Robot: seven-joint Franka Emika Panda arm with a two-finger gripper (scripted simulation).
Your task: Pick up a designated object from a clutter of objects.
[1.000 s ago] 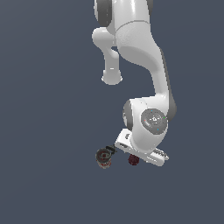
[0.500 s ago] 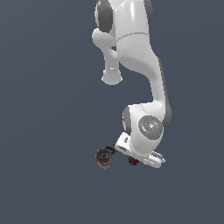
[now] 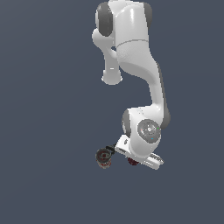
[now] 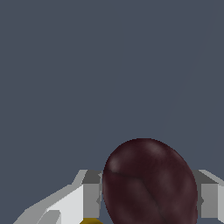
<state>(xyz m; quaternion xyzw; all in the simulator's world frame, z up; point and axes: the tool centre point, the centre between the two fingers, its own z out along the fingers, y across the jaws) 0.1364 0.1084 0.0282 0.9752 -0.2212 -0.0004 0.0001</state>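
Lowered since earlier, white two-fingered gripper [image 4: 148, 197] straddles the dark maroon plum-like ball [image 4: 151, 183] at lower right, jaws wide; close squarely before lifting.

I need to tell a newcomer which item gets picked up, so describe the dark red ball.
Follow the white arm down to its hand. The dark maroon ball sits between its fingers; it's plum-like, unlike the orange-yellow ball or the round-headed tool nearby.

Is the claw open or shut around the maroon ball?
Open around it: in the wrist view one finger shows on each side of the maroon ball; contact cannot be told.
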